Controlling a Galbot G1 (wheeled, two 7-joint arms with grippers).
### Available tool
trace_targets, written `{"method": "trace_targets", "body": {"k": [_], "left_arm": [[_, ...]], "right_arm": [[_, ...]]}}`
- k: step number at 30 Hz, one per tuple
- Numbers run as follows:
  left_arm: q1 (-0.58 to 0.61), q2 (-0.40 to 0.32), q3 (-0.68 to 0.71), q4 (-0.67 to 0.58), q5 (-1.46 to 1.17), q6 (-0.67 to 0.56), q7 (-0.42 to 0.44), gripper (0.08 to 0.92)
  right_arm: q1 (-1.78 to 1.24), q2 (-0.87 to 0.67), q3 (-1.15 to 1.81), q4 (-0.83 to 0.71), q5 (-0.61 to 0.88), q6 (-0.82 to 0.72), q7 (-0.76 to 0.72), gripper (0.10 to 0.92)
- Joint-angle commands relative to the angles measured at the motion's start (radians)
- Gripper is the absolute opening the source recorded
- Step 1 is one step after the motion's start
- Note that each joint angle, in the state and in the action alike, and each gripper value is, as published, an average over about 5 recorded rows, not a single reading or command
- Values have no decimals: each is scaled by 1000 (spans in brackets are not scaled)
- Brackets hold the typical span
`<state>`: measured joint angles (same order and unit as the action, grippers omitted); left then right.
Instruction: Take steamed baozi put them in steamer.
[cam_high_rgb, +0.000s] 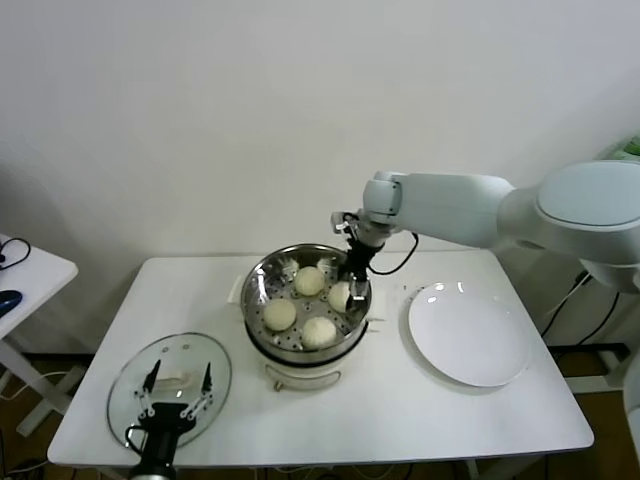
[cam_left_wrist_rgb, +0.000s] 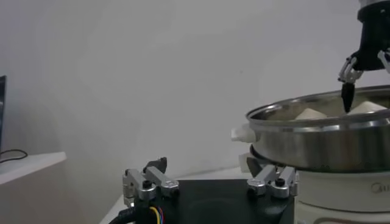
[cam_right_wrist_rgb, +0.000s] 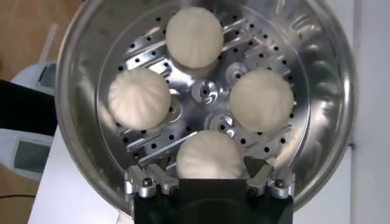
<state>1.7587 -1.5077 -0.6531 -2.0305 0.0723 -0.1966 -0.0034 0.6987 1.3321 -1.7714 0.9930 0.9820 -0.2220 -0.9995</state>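
The steamer (cam_high_rgb: 262, 275) is a shiny steel basket on a white base at the table's middle. Several steamed baozi (cam_right_wrist_rgb: 194, 36) (cam_right_wrist_rgb: 139, 97) (cam_right_wrist_rgb: 262, 99) lie on its perforated floor (cam_right_wrist_rgb: 207, 91). My right gripper (cam_high_rgb: 352, 290) reaches down into the basket at its right side. It is open, with a finger on each side of the nearest baozi (cam_right_wrist_rgb: 210, 155), which rests on the floor with small gaps to the fingertips (cam_right_wrist_rgb: 259, 165). My left gripper (cam_high_rgb: 177, 395) is parked open and empty at the front left, above the glass lid.
A round glass lid (cam_high_rgb: 125, 385) lies flat at the table's front left. A bare white plate (cam_high_rgb: 470, 335) sits right of the steamer. A second white table (cam_high_rgb: 30, 270) stands at the far left. The wall is close behind.
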Motion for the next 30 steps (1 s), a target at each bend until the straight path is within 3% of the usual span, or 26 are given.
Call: {"method": "trace_targets", "body": {"k": [1,17,24,30], "left_arm": [[-1,7,-4,1,0,-1,0,823],[6,28,-35,0,-21,-6,-9,823],[21,29,-34,-40,-16,-6,2,823],[41,30,-22,-73,11,-3,2,823]], "right_arm": [[66,-102,119,82,-10,14,43,823],[-172,-548,664,327,-166,-32,248,823],[-602,-710,1110,472,-313,11,438,823],[-1048,-720,1501,589,-415,87,607,823]]}}
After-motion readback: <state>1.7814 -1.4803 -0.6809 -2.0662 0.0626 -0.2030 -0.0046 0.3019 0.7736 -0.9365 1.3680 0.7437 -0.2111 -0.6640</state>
